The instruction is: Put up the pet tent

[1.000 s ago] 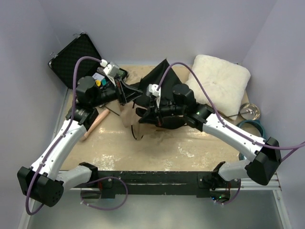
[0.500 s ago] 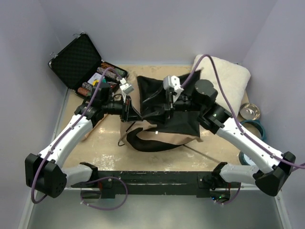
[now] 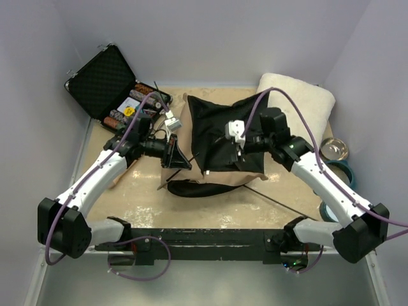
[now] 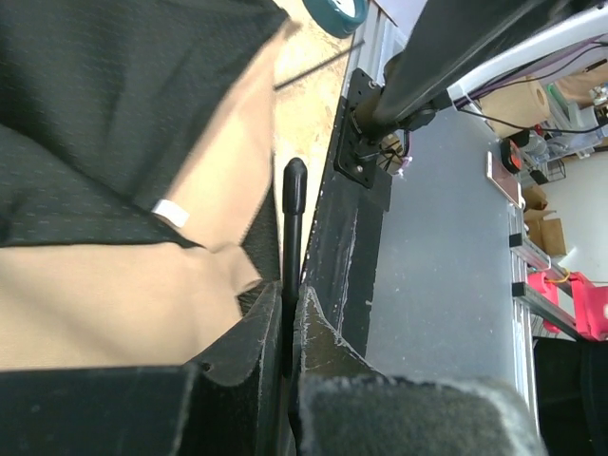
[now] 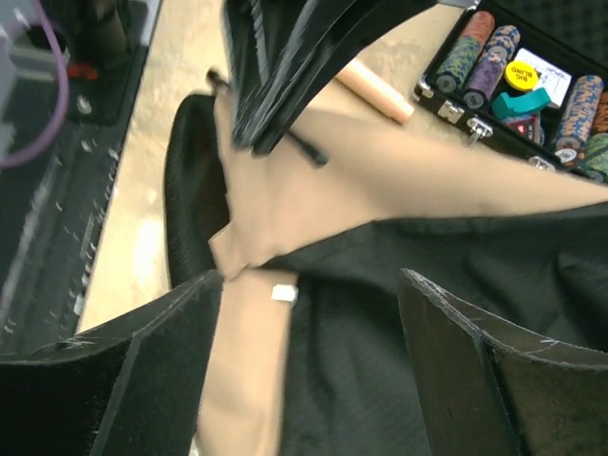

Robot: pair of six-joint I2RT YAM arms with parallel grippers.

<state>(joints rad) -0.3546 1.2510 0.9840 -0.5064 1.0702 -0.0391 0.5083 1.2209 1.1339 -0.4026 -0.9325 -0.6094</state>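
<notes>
Fabric of the tent (image 3: 210, 127) lies flatter than a second ago, spread black side up in the middle with a dark fold trailing on the near side. At its left edge the left gripper (image 3: 174, 157) stays clamped on a thin black pole (image 4: 293, 218); the right gripper (image 3: 239, 148), shut before, now gapes just over the cloth, holding nothing.

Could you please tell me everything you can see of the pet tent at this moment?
The pet tent lies collapsed and crumpled in the middle of the table, not yet standing. It is soft fabric, tan with a black underside facing mostly up, and bears a small white tag. The left gripper is shut on a thin black pole with a rounded tip at the tent's left edge. The right gripper hangs open just over the fabric. A second pole sticks out from under its right side.
</notes>
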